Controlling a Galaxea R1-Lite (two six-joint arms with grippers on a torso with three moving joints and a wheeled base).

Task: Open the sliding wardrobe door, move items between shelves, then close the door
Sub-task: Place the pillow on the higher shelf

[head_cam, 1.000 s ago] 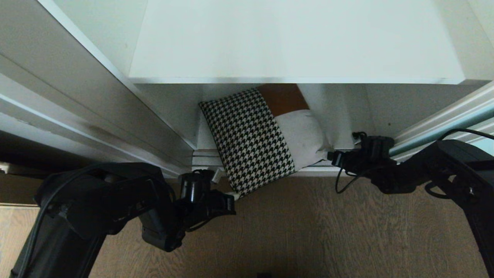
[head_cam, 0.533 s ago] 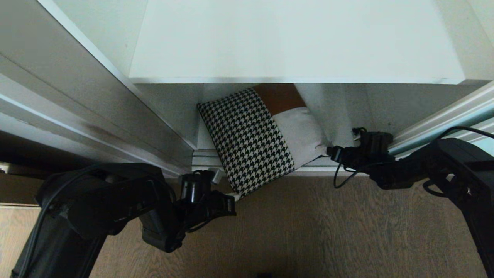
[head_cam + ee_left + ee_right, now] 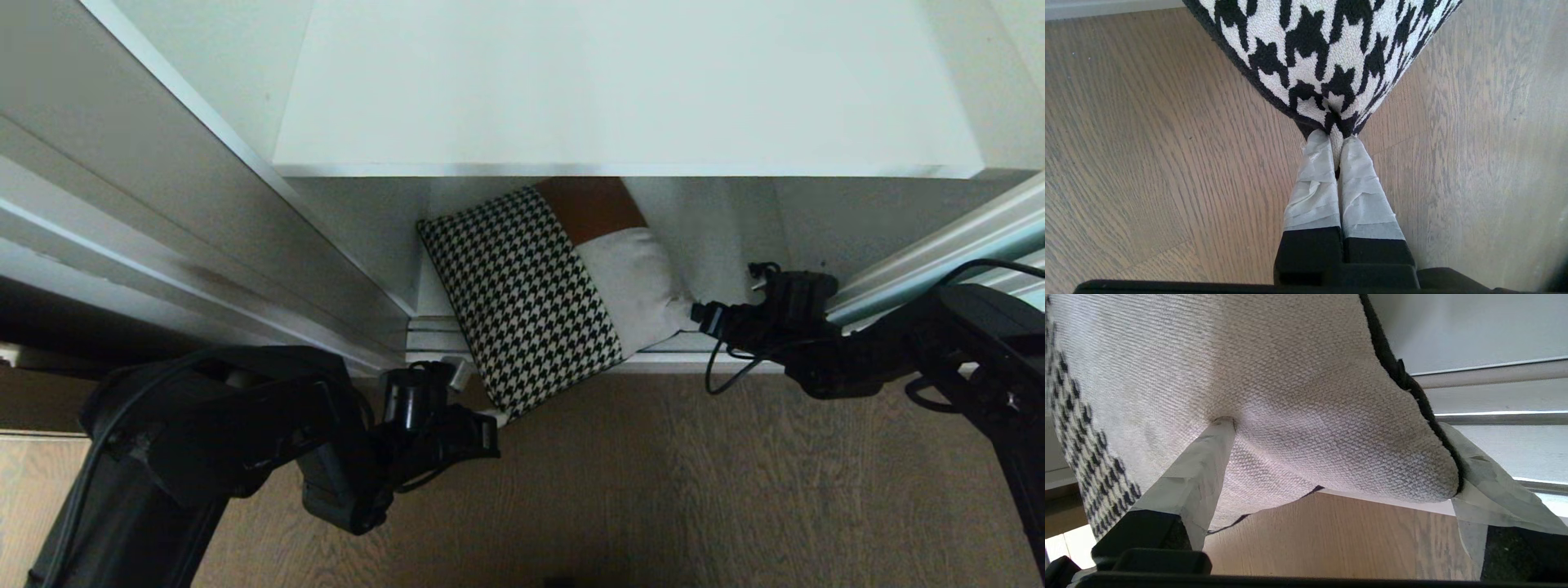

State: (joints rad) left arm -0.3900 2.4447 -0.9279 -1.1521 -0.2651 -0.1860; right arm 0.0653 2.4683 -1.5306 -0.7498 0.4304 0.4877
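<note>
The cushion [image 3: 555, 290] leans half out of the bottom shelf [image 3: 735, 237], its low corner over the floor [image 3: 694, 490]. The left gripper [image 3: 1336, 141] has its jaws clenched on only that houndstooth corner tip, so it could slip free. The right gripper [image 3: 1339, 457] has wide jaws straddling the cream corner, one finger [image 3: 1208, 449] denting it; closing badly could push it away.

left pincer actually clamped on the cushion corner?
Yes: in the left wrist view the left pincer has its taped fingers pressed together on the houndstooth corner of the cushion.
</note>
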